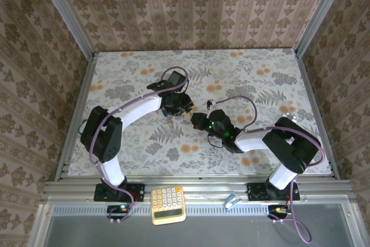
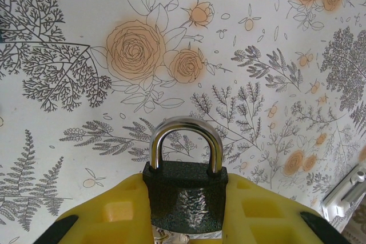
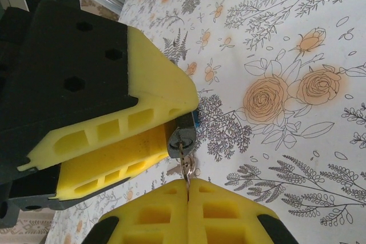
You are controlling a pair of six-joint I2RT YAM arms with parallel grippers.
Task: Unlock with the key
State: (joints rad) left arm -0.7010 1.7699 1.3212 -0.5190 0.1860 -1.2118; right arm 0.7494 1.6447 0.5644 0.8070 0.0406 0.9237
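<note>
My left gripper (image 2: 186, 212) is shut on the dark body of the padlock (image 2: 186, 195), one yellow pad on each side. The steel shackle (image 2: 186, 132) points away over the flowered cloth, both legs seated in the body. My right gripper (image 3: 187, 186) is shut on the key (image 3: 183, 158). Its thin metal blade runs up into the keyhole in the padlock's underside (image 3: 182, 139). The key's head is hidden between the pads. From above, the left gripper (image 1: 176, 107) and right gripper (image 1: 196, 118) meet tip to tip at mid-table.
A yellow calculator (image 1: 168, 204) and a small metal clip (image 1: 233, 201) lie on the near rail in front of the arm bases. Aluminium rails (image 1: 75, 108) and papered walls enclose the table. A small metal ring (image 3: 193, 170) hangs beside the key.
</note>
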